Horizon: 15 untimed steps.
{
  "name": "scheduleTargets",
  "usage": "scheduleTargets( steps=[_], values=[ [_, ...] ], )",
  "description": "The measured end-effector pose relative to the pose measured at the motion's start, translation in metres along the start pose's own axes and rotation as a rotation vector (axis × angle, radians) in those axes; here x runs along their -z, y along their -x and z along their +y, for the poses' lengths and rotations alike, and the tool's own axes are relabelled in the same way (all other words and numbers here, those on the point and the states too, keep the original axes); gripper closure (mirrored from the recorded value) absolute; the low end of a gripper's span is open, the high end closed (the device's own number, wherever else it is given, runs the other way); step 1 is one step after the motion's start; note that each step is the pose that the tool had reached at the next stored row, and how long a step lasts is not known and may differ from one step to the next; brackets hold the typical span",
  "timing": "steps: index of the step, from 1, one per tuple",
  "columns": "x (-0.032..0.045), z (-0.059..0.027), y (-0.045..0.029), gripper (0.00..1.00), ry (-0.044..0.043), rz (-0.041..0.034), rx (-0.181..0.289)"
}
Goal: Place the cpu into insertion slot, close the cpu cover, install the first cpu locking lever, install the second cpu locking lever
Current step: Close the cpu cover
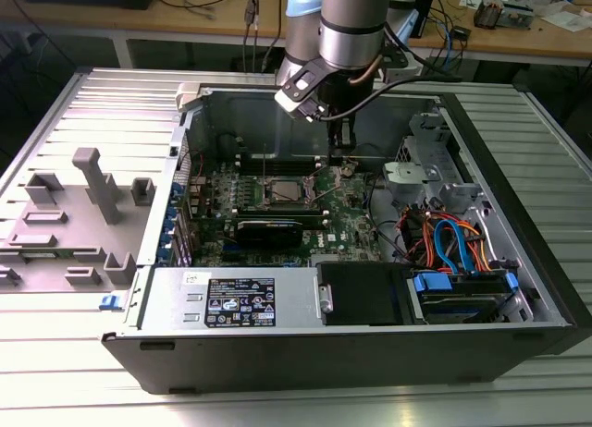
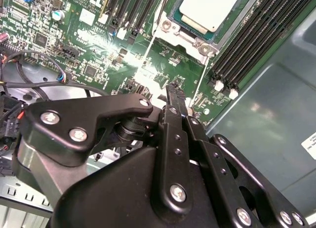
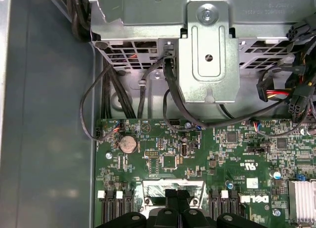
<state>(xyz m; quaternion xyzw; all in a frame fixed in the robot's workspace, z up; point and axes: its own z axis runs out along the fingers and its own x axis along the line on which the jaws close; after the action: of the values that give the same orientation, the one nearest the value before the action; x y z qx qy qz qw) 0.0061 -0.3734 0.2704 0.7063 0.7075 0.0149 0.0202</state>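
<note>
The cpu (image 2: 208, 8) lies flat in the insertion slot (image 1: 282, 190), its silver-grey top showing. The silvery cpu cover (image 2: 183, 34) frames it and looks lowered around the chip. Two thin wire levers stick up and out from the socket, and they are not latched. My gripper (image 2: 173, 90) hangs just above the green motherboard (image 3: 163, 154), apart from the socket, with its black fingers pressed together and nothing between them. In the exterior view the gripper (image 1: 343, 166) is to the right of the socket. The first wrist view has the gripper (image 3: 178, 194) over the socket's silvery edge (image 3: 148, 188).
Long black memory slots (image 2: 247, 45) flank the socket. A black graphics card (image 1: 268, 231) lies in front of it. A metal drive cage (image 3: 207, 50) with bundled cables (image 1: 444, 242) fills the case's right in the exterior view. A grey fixture (image 1: 92, 187) stands outside the case.
</note>
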Motion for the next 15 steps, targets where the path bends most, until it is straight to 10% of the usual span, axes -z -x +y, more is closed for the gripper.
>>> scheduleTargets(
  steps=[4,15],
  values=[
    [-0.0059,0.0121,0.0,0.89,-0.0034,-0.002,0.0],
    [-0.0212,0.0349,-0.0001,0.89,-0.0476,-0.0031,0.001]
  ],
)
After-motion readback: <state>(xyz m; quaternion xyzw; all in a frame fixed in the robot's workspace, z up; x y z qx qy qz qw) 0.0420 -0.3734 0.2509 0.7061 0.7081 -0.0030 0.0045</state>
